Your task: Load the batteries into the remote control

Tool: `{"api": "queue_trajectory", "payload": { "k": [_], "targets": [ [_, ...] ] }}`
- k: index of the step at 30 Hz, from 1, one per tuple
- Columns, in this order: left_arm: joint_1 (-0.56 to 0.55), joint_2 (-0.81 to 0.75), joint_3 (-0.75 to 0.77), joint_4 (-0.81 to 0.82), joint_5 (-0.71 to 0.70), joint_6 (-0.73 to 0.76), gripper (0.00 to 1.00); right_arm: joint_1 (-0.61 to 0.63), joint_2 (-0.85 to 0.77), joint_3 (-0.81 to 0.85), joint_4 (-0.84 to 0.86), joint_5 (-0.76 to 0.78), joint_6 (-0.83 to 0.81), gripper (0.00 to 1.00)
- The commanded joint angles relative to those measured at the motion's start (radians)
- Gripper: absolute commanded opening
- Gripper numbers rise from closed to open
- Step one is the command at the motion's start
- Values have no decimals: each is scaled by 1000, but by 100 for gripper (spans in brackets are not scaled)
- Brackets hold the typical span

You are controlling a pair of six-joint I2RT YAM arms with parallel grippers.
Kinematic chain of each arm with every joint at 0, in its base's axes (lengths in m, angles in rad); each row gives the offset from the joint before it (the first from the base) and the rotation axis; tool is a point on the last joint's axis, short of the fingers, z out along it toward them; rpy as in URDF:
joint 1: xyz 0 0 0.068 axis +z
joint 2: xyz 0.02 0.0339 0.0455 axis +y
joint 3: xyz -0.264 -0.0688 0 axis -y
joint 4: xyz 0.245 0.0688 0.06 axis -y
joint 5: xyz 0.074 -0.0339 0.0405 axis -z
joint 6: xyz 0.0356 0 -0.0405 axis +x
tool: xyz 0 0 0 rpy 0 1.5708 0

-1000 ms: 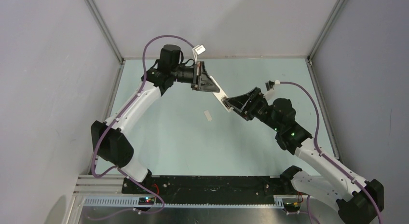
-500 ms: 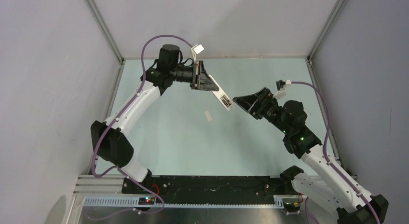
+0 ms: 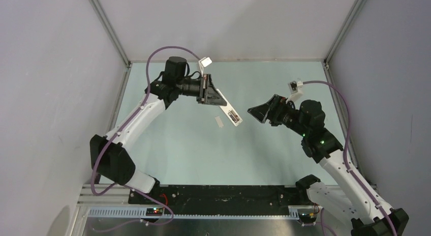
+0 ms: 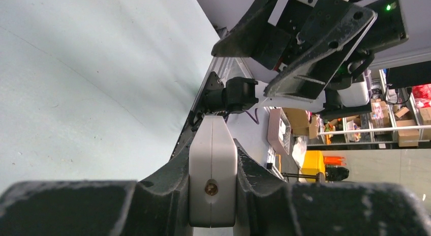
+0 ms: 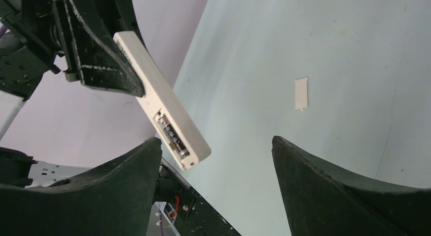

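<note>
My left gripper is shut on the white remote control and holds it above the table, its free end pointing right and down. In the left wrist view the remote's end sits clamped between the fingers. In the right wrist view the remote shows its open battery recess with dark batteries seated inside. My right gripper is open and empty, a short way right of the remote's free end; its fingers stand wide apart.
A small flat white cover piece lies on the pale green table just below the remote; it also shows in the right wrist view. Grey walls enclose the table at the back and both sides.
My right gripper has let go of the remote's end and drawn back to the right, open. My left gripper has shifted slightly down and left with the remote.
</note>
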Motion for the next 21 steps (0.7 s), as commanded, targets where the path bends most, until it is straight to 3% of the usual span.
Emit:
{"api": "queue_trajectory", "payload": {
  "k": [1, 5, 14, 17, 21],
  "targets": [
    [5, -80, -20, 22, 10, 41, 0, -3, 37, 94, -72, 7, -107, 82],
    [6, -103, -48, 22, 33, 73, 0, 18, 48, 109, -14, -104, -152, 82],
    [5, -159, -64, 22, 102, 177, 0, 158, 114, 193, -60, -269, -330, 88],
    [5, -172, -55, 22, 73, 175, 0, 196, 123, 197, -50, -208, -326, 88],
    [5, -191, -29, 22, 20, 159, 0, 222, 112, 197, -1, 55, -182, 88]
  ]
}}
